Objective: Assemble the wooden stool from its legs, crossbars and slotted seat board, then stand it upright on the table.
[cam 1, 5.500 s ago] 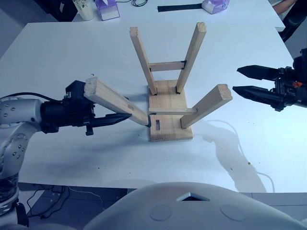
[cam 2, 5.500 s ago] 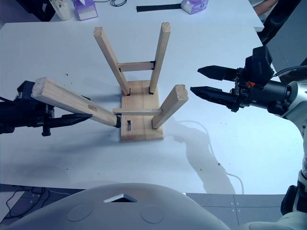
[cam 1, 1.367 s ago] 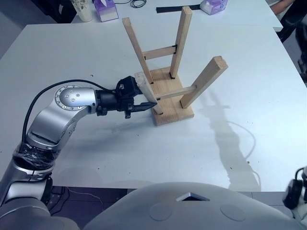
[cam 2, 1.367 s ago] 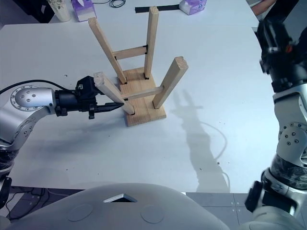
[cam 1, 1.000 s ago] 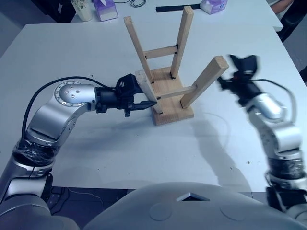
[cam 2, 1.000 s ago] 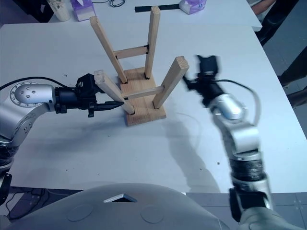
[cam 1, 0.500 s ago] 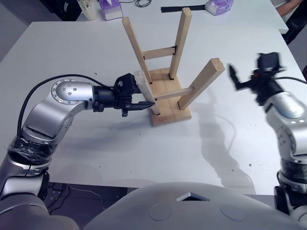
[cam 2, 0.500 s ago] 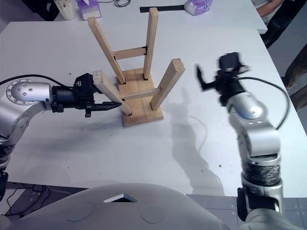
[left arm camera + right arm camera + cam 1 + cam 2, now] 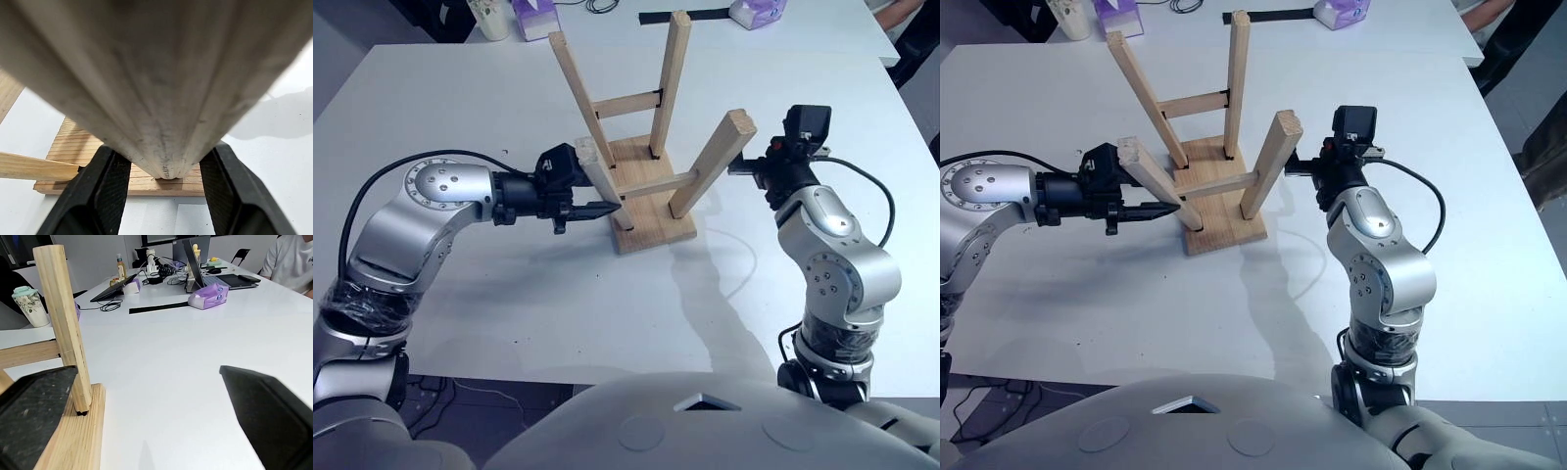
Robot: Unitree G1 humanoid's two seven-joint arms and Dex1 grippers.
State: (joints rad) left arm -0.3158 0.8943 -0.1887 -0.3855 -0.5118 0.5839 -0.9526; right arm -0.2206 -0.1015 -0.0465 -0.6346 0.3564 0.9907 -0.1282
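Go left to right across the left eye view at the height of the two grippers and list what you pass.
From the left: left gripper, shut on the near left leg → lower crossbar → near right leg → right gripper, open.

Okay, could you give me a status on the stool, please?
Left hand shut on near-left leg. Right hand open, beside near-right leg. Stool legs-up on seat board. Nothing blocking.

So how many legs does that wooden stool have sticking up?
4: far left leg, far right leg, crossbar between; near left leg in the left gripper; near right leg beside the right gripper.
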